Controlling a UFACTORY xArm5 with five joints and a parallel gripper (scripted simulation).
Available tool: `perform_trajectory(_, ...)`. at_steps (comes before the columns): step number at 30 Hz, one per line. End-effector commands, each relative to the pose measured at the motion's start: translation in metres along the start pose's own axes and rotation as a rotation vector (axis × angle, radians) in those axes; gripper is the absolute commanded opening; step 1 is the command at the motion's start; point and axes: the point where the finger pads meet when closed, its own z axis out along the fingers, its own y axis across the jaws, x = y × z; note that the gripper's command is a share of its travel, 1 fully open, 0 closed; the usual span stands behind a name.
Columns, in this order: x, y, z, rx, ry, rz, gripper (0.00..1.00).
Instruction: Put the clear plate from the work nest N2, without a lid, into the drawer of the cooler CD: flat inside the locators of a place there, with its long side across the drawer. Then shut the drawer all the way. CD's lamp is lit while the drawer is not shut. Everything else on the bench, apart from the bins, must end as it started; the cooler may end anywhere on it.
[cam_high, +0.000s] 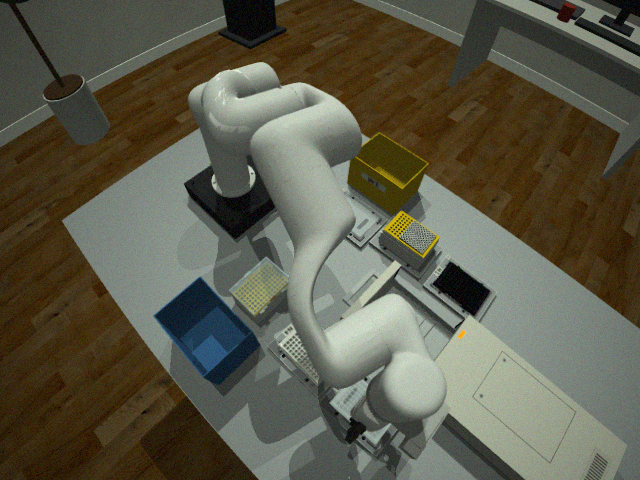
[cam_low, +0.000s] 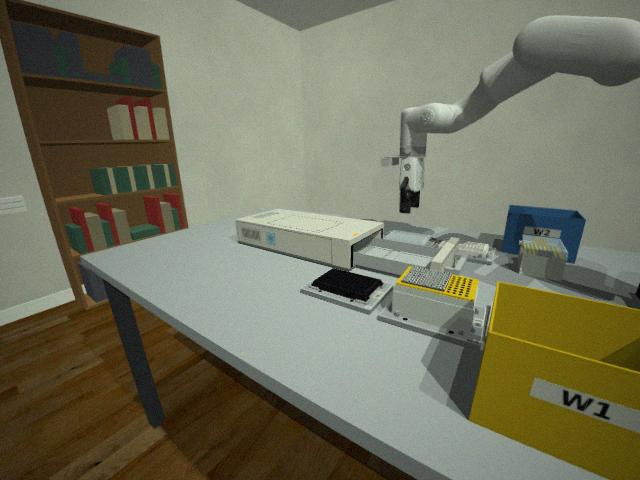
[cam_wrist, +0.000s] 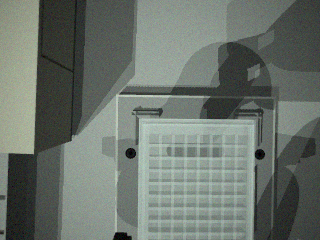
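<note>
The clear plate (cam_wrist: 197, 180) (cam_high: 345, 398) (cam_low: 408, 237) lies flat, with no lid, in its work nest (cam_wrist: 125, 107) beside the cooler. My gripper (cam_low: 408, 205) (cam_high: 354, 429) is open and empty. It hangs well above the plate and points straight down at it. The beige cooler CD (cam_high: 516, 403) (cam_low: 305, 232) (cam_wrist: 17, 75) has its drawer (cam_low: 392, 255) (cam_high: 431, 310) pulled out, and its orange lamp (cam_high: 461, 334) (cam_low: 355, 235) is lit. The arm hides much of the plate and drawer in the top view.
A blue bin W2 (cam_high: 206, 330) (cam_low: 545, 222), a yellow bin W1 (cam_high: 387, 167) (cam_low: 558, 361), a yellow-topped tip box (cam_high: 410, 237) (cam_low: 436, 297), a black plate (cam_high: 461, 287) (cam_low: 346, 284), a pale yellow tip box (cam_high: 258, 289) and a white plate (cam_high: 294, 348) stand around.
</note>
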Motion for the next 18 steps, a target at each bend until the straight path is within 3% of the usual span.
perform_trajectory(1, 0.001, 0.000, 0.001, 0.014, 0.010, 0.000, 1.00)
perform_trajectory(18, 0.001, 0.000, 0.026, 0.014, 0.010, 0.000, 1.00)
